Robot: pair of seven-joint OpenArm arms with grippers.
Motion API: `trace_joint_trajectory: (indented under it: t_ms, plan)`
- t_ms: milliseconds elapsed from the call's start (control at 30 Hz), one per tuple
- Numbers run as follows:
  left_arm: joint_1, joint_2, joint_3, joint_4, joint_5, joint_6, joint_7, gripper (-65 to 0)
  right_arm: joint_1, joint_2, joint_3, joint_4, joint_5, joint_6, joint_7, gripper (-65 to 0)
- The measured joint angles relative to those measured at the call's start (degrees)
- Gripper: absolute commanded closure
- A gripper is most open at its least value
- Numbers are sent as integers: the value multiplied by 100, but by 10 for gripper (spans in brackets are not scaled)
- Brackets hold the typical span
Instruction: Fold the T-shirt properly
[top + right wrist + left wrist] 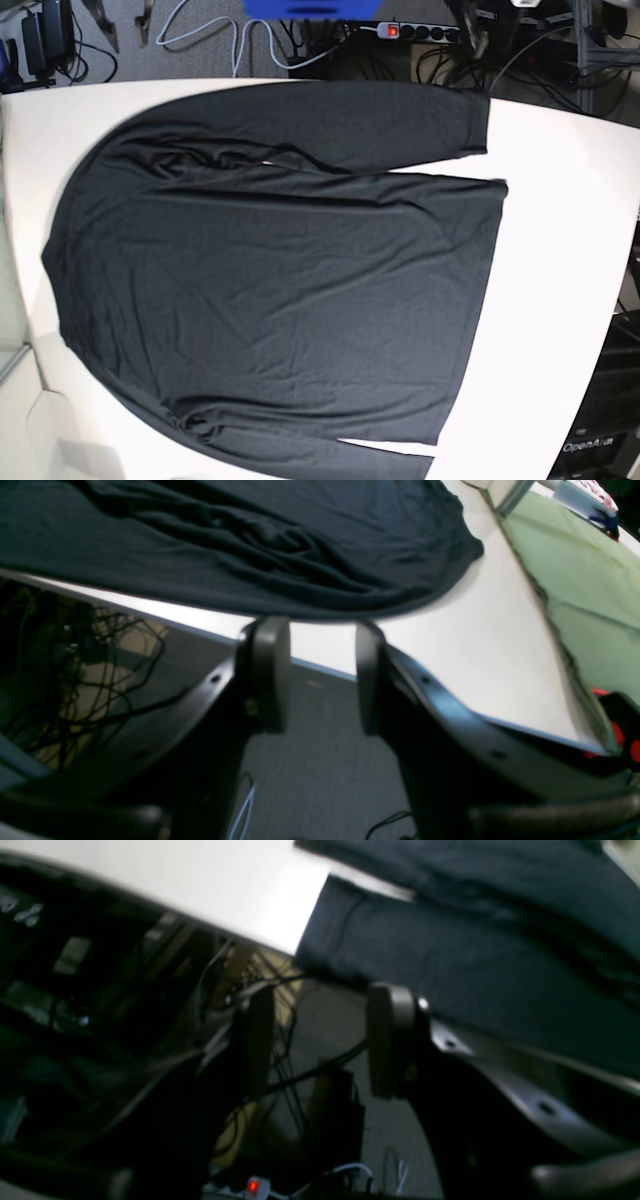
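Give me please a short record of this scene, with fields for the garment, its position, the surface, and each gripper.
garment: black long-sleeved T-shirt
position: spread flat, one sleeve folded along the near edge
surface: white table
left gripper: open, empty, just off the table edge by the sleeve cuff
right gripper: open, empty, at the table edge near the shirt's rounded edge
fold: barely begun

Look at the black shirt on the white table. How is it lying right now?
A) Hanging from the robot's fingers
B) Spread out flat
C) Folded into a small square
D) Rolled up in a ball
B, because in the base view the T-shirt lies spread wide over the white table with both sleeves laid along its sides, and both wrist views show empty fingers holding nothing.
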Motion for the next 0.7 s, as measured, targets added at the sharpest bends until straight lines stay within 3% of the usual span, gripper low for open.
trace_joint_trajectory:
  t_ms: [267, 567, 700]
  plan:
    - [-94, -719, 503, 446, -1067, 94, 7, -289, 7, 31, 70, 2, -13, 7, 0, -232]
    - [-81, -1438, 634, 861, -1735, 74, 24, -289, 4, 46, 74, 2, -17, 9, 0, -232]
    - [-376, -1541, 610, 876, -2057, 87, 964, -289, 4, 35, 74, 2, -13, 7, 0, -232]
